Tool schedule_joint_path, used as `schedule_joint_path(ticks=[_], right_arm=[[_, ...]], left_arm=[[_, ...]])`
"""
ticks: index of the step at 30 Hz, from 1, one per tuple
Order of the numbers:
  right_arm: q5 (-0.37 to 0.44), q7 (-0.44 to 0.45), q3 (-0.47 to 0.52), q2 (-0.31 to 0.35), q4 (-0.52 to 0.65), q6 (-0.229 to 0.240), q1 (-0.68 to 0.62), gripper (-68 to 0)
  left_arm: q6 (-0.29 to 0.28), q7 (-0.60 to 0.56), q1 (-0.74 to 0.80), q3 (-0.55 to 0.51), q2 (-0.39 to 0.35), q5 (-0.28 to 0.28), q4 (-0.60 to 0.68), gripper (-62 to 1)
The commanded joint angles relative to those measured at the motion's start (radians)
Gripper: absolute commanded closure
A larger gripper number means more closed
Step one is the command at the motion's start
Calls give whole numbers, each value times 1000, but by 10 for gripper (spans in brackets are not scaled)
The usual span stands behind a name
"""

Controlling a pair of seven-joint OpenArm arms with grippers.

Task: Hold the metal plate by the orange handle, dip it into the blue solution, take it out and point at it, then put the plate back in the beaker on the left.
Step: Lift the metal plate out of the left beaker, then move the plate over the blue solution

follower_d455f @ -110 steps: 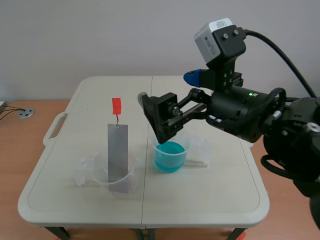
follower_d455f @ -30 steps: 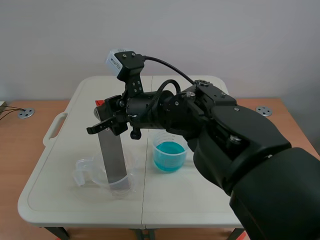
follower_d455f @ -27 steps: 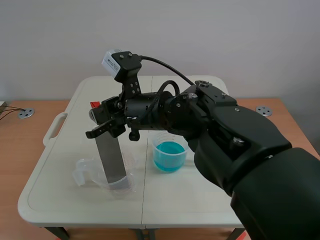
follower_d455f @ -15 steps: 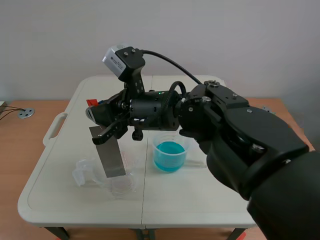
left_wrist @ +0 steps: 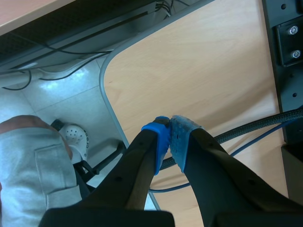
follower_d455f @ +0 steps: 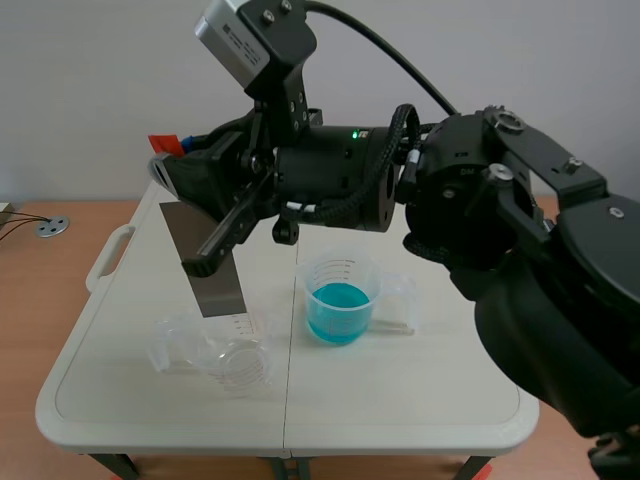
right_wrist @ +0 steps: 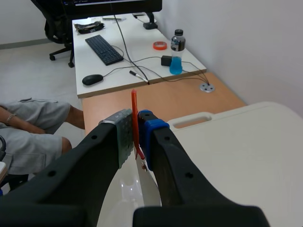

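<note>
The right jaws are closed on the orange handle (right_wrist: 134, 116). The thin tab stands on edge between the grey pad (right_wrist: 122, 137) and the blue pad (right_wrist: 147, 135) and is pinched from both sides. The metal plate (follower_d455f: 205, 262) hangs from this handle below the fingers. It is tilted, with its upper end leaning toward the robot's left. Its lower edge sits just above the rim of the empty clear beaker (follower_d455f: 228, 358), which stands on the left half of the bench (follower_d455f: 420, 400). In the scene view the plate appears clear of that beaker's wall. A second beaker (follower_d455f: 345, 272) stands near it on the right half of the bench and holds the blue solution (follower_d455f: 338, 302), apart from the plate. The right arm (follower_d455f: 480, 200) enters from the right and reaches past the middle, with its wrist camera (follower_d455f: 250, 35) raised above the handle. Beyond the bench, the right wrist view shows a desk (right_wrist: 137, 38) carrying a keyboard (right_wrist: 103, 48), a mouse (right_wrist: 92, 79) and a bottle (right_wrist: 176, 59) of blue liquid. A seated person's legs (right_wrist: 28, 127) are visible beside that desk. The left jaws are fully closed on nothing — the two pads (left_wrist: 158, 142) meet face to face. They hang over the corner of a wooden tabletop (left_wrist: 199, 61), with cables (left_wrist: 246, 137) and a person's leg in grey cloth (left_wrist: 26, 165) underneath.
</note>
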Motion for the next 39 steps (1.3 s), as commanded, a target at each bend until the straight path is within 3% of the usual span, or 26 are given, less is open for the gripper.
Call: schedule_joint_path(ticks=[1,16,31,39], right_arm=[[11,19,-3,7,29,11,11,-13],[21,23,19,114,247,10,2,-13],[206,68,181,327,278,-8,2,-13],[240,88,209,427,277,-13,5,-13]], left_arm=[[-1,-6,-3,-6,-8,-3,15,-28],[-2,-6,-3,-6,-8,-3,15,-28],[6,-6,-2,-14,-24,-12,32,-28],[25,-7,48,-171,-110,-88,173,-28]])
